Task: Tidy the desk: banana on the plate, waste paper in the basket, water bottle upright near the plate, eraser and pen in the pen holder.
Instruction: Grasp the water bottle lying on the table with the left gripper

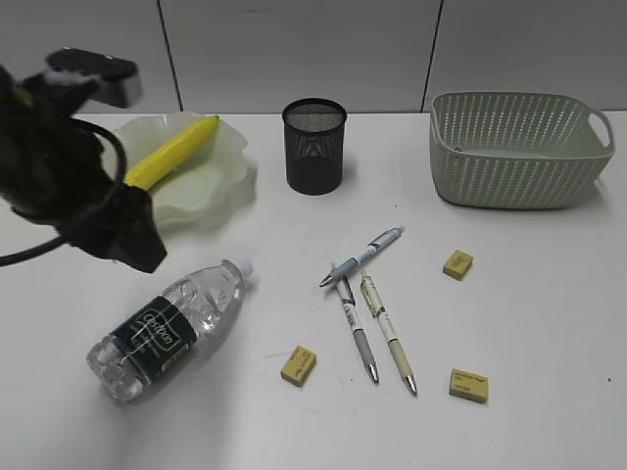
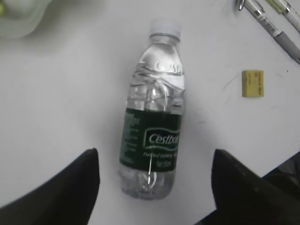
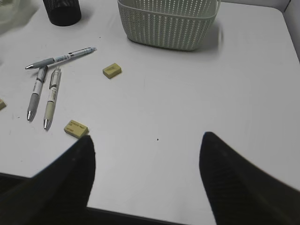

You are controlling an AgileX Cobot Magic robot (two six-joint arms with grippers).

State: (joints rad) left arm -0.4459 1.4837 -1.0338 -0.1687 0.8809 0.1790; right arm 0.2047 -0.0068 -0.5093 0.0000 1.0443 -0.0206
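Exterior view | left gripper (image 2: pixel 154 187) spread above lying water bottle (image 2: pixel 152 136) | eraser (image 2: pixel 253 83) beside

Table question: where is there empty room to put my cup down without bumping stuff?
Bare spots: the front right corner of the table, past the eraser, and the strip between the pen holder and the basket. It is crowded in the middle, where three pens lie together, and on the left around the lying water bottle and the plate.

Bare table around water bottle (image 2: pixel 152 117)
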